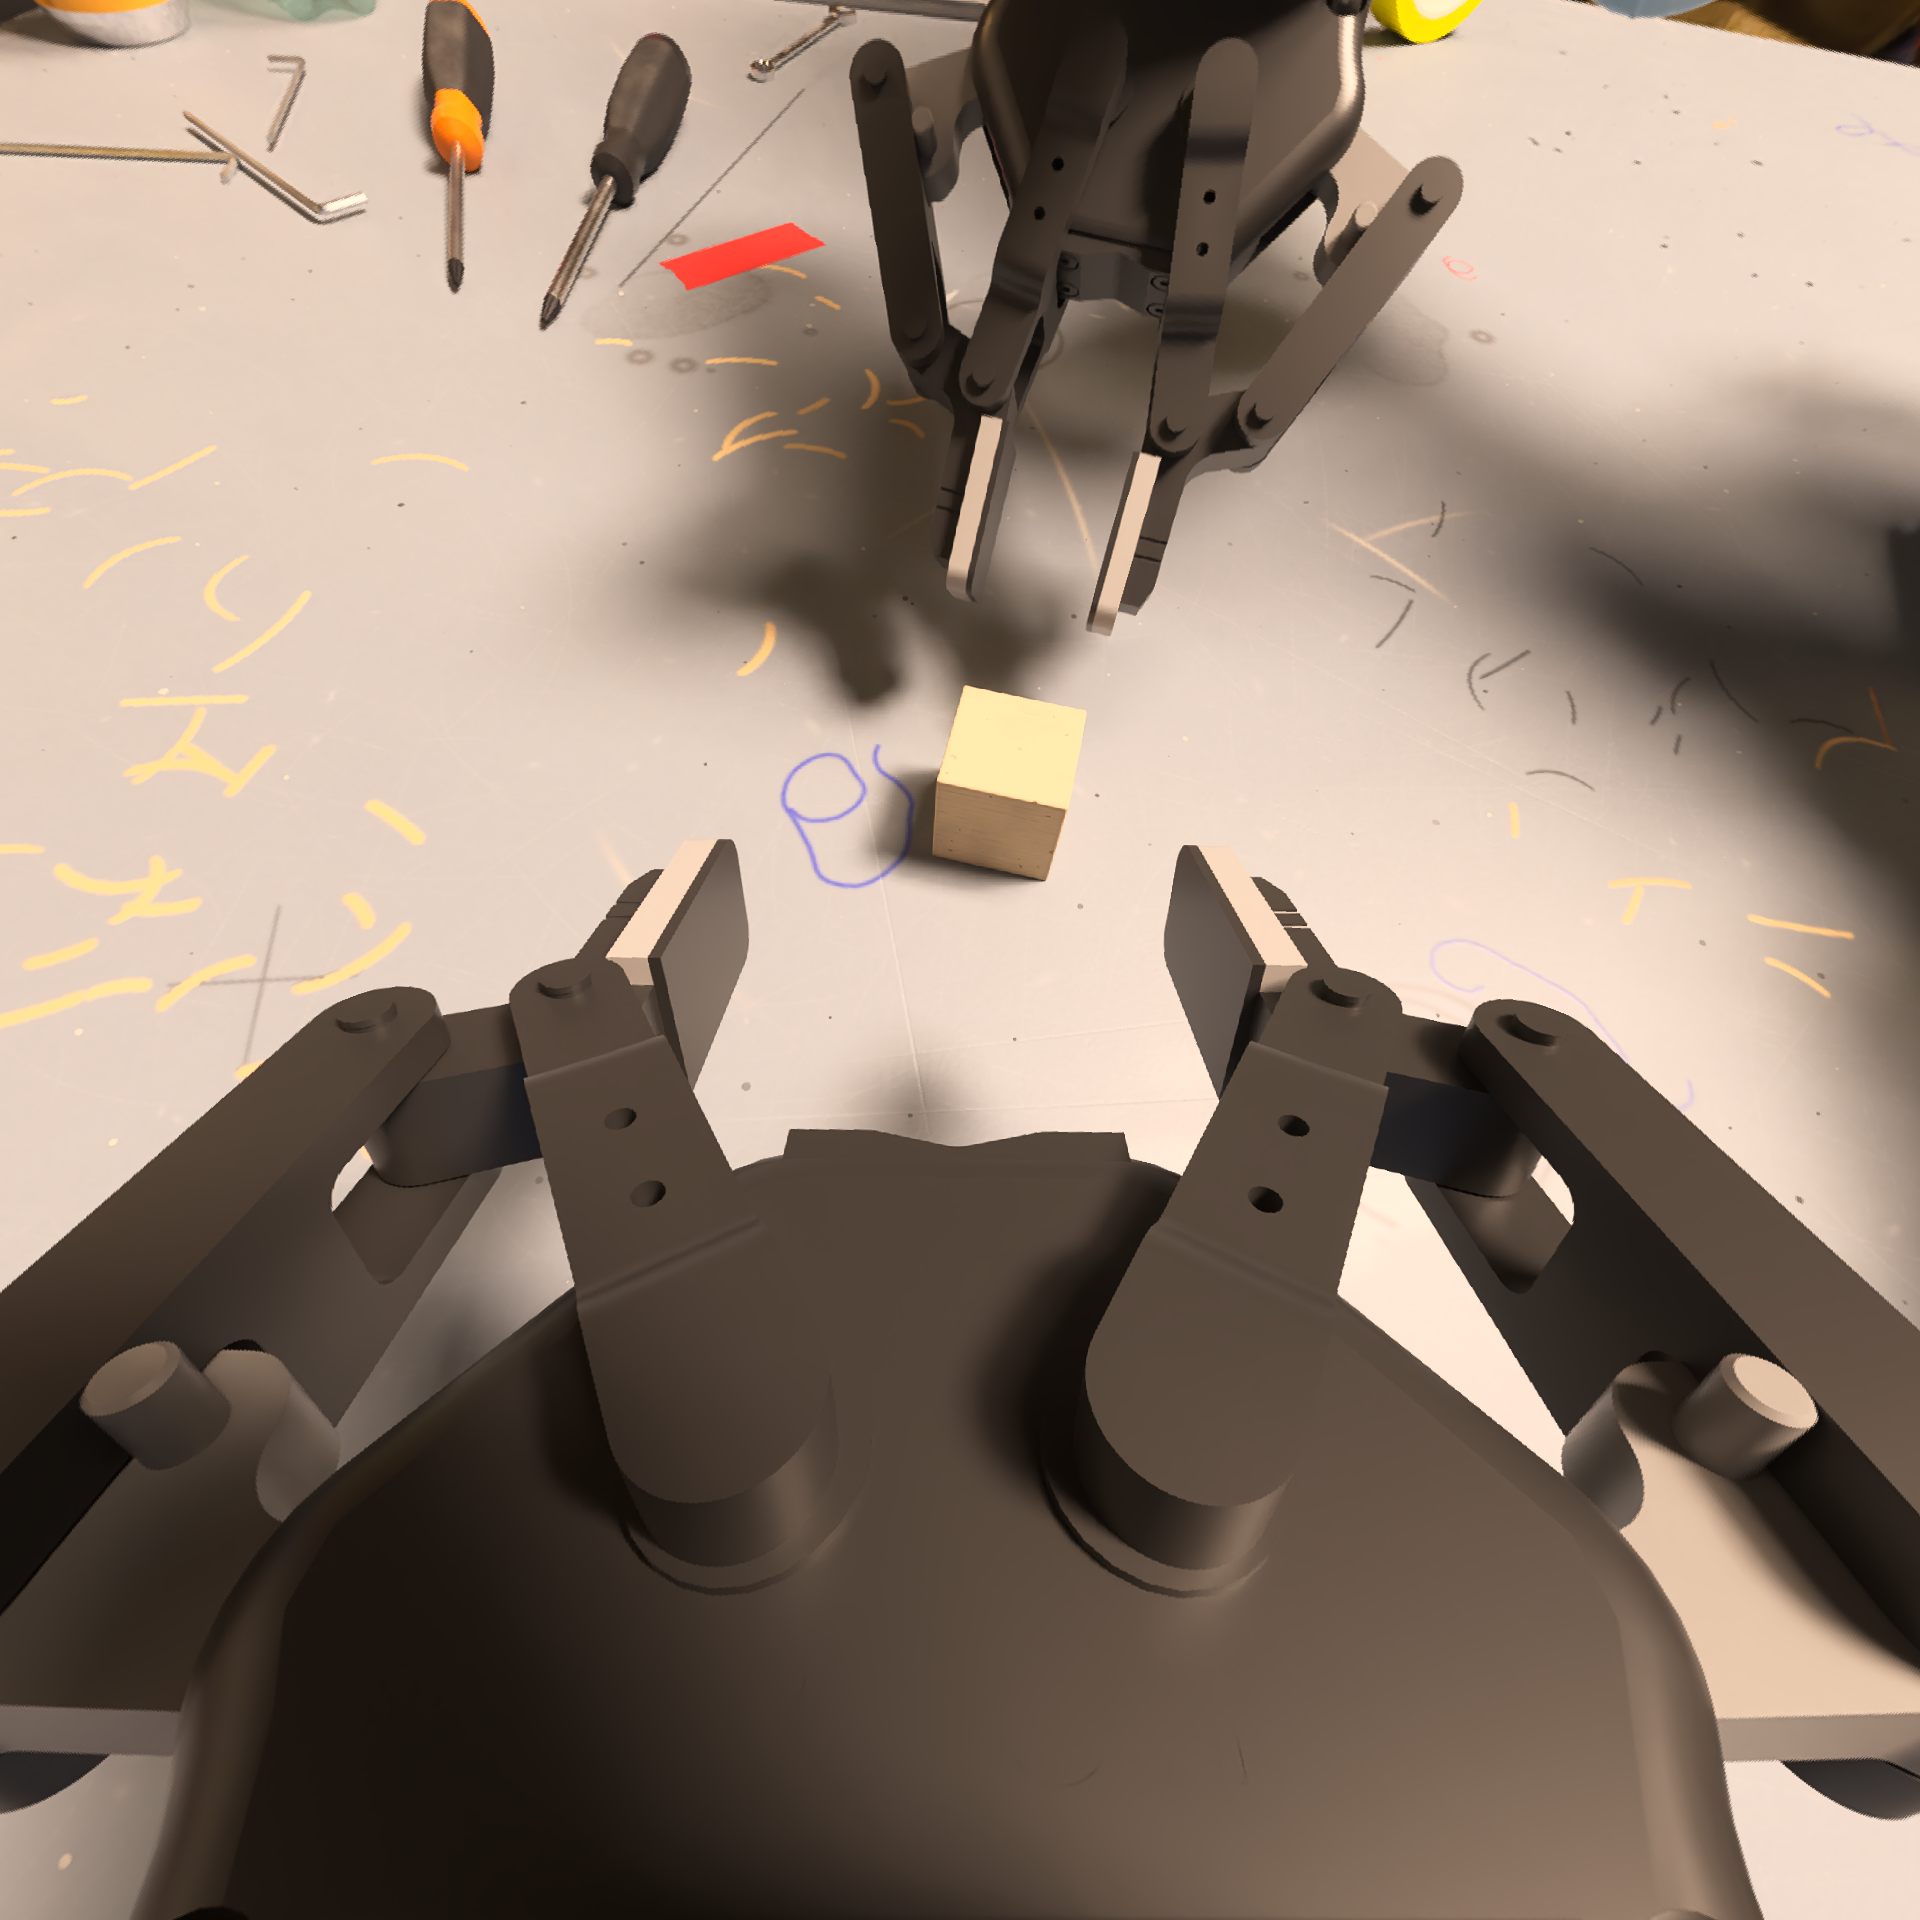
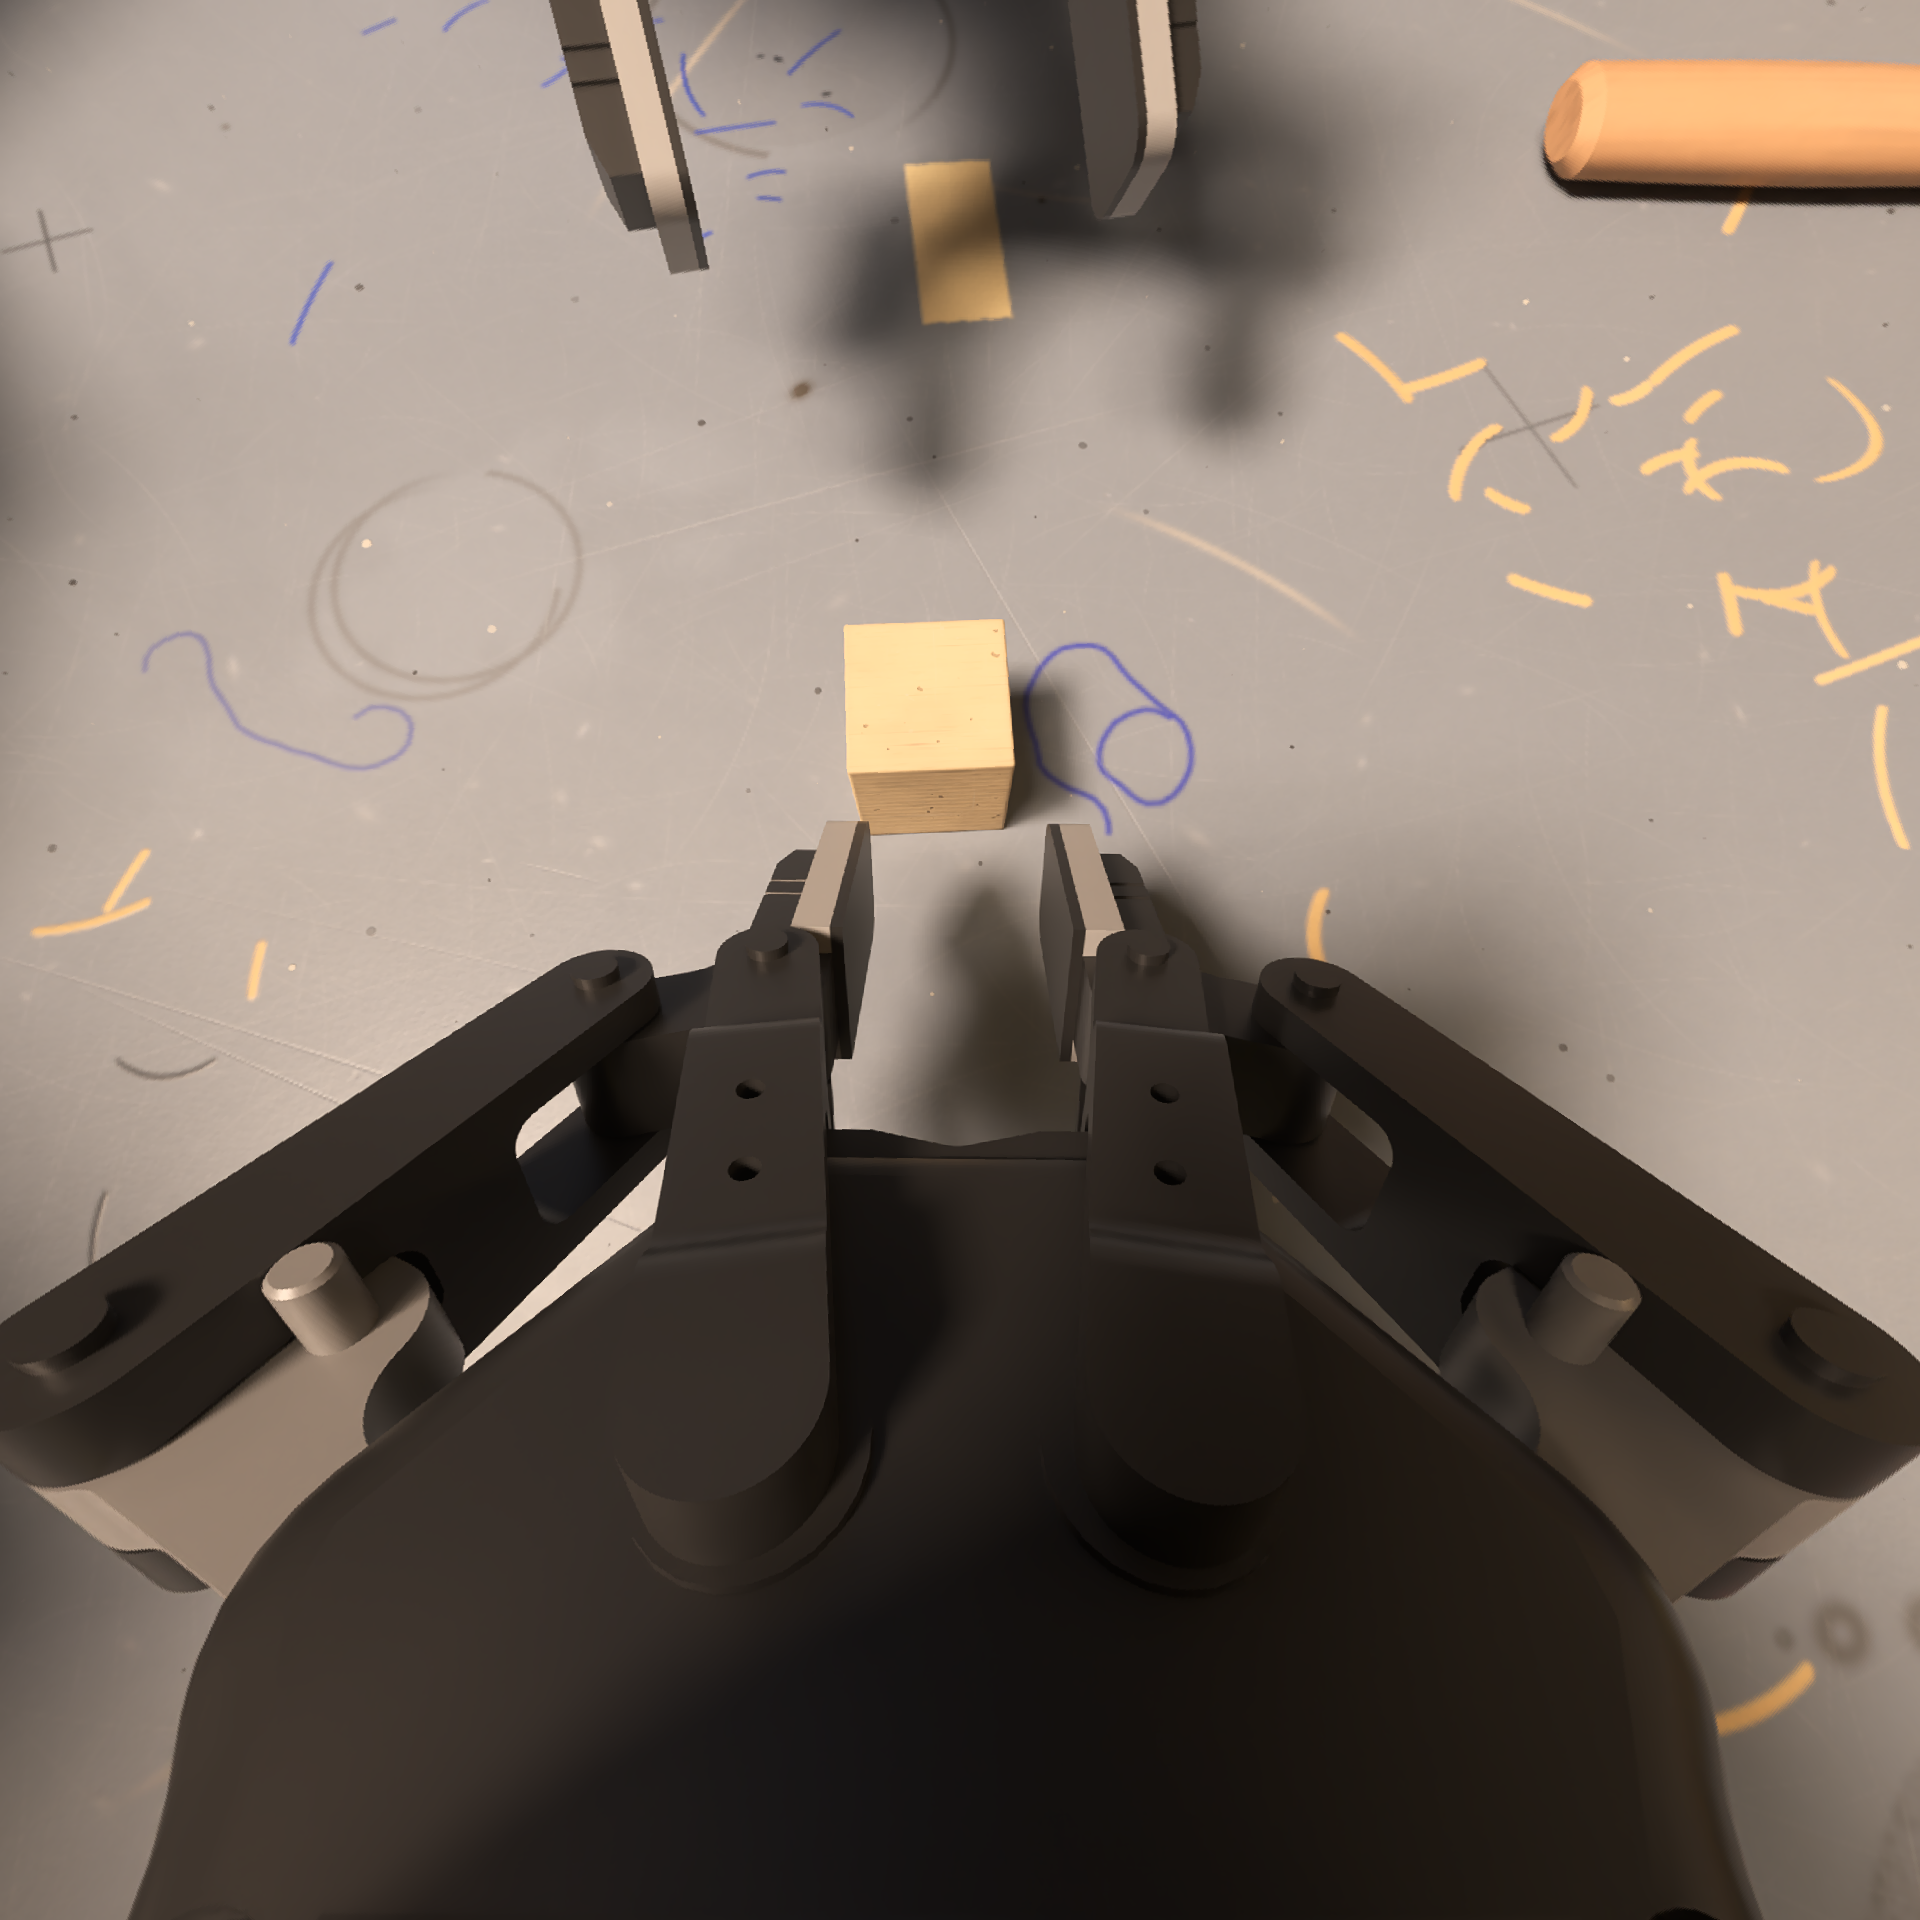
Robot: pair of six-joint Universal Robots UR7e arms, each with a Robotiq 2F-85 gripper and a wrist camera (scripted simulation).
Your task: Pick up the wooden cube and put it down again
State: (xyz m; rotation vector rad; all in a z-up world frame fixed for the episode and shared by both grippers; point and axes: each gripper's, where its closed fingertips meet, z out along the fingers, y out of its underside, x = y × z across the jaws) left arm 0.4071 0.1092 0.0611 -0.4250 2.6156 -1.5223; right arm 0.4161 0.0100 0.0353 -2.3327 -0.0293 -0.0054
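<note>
The wooden cube [image 1: 1006, 781] is pale and rests on the scribbled grey table [image 1: 416, 644], free of both grippers. My left gripper [image 1: 956, 852] is open wide and empty, its fingertips just short of the cube on either side. My right gripper [image 1: 1032, 608] hangs beyond the cube, tips pointing down, a little above the table. In the right wrist view the cube [image 2: 928, 717] lies just past my right gripper [image 2: 958, 831], which is open about a cube's width and empty. The left gripper's fingers [image 2: 649, 156] show at the top.
Two screwdrivers [image 1: 455, 135] [image 1: 623, 166], hex keys [image 1: 281, 177], a red tape strip [image 1: 743, 252] and a yellow roll [image 1: 1423, 16] lie at the far edge. A flat tan strip [image 2: 956, 244] and a round wooden handle [image 2: 1745, 125] lie beyond the cube.
</note>
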